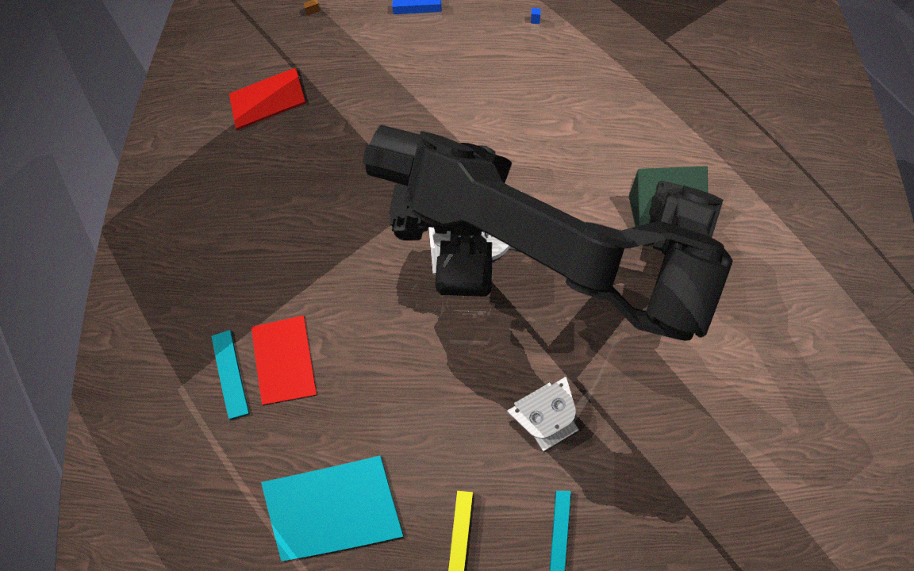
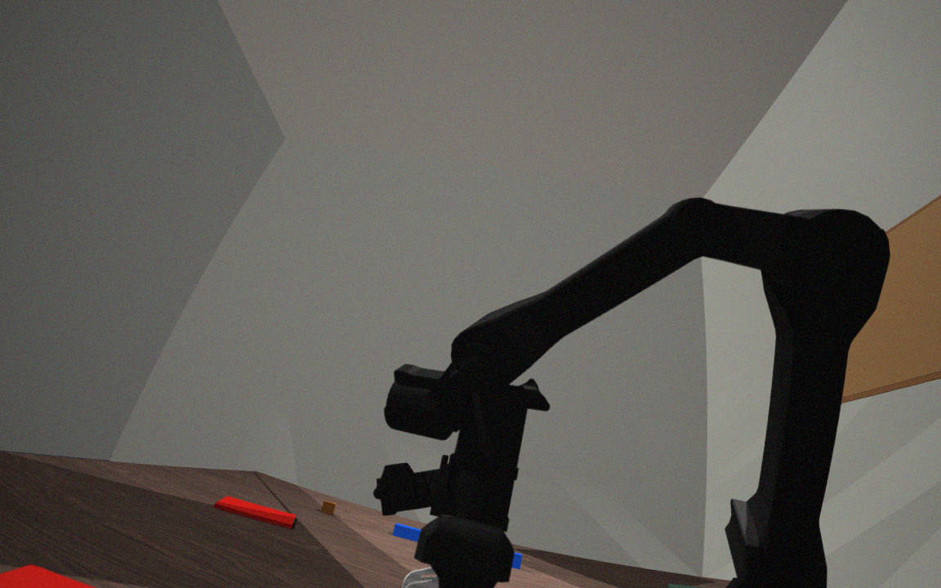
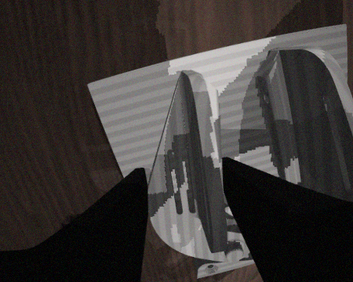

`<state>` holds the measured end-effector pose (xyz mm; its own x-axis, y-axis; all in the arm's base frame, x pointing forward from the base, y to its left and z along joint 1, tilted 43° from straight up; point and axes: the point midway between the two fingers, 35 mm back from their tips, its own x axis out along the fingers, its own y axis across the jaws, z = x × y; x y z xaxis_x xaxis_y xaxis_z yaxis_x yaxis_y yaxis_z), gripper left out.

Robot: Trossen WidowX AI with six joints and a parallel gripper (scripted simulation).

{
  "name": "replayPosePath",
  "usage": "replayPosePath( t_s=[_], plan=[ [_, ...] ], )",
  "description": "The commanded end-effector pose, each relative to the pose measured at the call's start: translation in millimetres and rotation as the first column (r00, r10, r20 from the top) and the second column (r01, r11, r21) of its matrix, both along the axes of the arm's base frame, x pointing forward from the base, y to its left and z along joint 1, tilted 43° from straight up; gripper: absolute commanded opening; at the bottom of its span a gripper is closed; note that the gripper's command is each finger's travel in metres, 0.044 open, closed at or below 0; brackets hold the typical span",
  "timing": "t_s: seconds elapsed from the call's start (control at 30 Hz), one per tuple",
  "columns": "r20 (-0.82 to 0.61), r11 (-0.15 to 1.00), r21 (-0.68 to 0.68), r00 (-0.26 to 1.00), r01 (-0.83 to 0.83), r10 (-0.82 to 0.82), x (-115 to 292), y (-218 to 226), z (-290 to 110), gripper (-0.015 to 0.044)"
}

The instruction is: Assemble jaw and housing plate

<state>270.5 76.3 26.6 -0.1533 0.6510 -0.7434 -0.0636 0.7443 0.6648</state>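
The black arm (image 1: 538, 220) (image 2: 598, 285) rises steeply from the side nearer the surface's right edge in the top view, bends at its high joint (image 2: 832, 256), and slopes down toward the left edge. Its wrist (image 2: 487, 453) points downward, with a slight tilt. The gripper (image 1: 463, 266) (image 2: 465, 548) (image 3: 182, 171) hangs between the left and right edges, its fingers partly apart and closed on a part.

The silvery housing plate (image 1: 547, 420) lies apart from the black arm (image 1: 538, 220).
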Motion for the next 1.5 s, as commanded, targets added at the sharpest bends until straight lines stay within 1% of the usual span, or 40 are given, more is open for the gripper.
replayPosePath(
  t_s=[0.0,1.2,1.3,1.33,1.47],
  plan=[
    [-0.004,1.000,0.004,1.000,0.003,-0.003,-0.2,1.0,-0.1,0.0134],
    [-0.004,1.000,0.004,1.000,0.003,-0.003,-0.2,1.0,-0.1,0.0134],
    [0.000,1.000,0.000,1.000,0.000,0.000,0.0,0.0,0.0,0.0213],
    [0.000,1.000,0.000,1.000,0.000,0.000,0.0,0.0,0.0,0.0224],
    [0.000,1.000,0.000,1.000,0.000,0.000,0.0,0.0,0.0,0.0224]
  ],
)
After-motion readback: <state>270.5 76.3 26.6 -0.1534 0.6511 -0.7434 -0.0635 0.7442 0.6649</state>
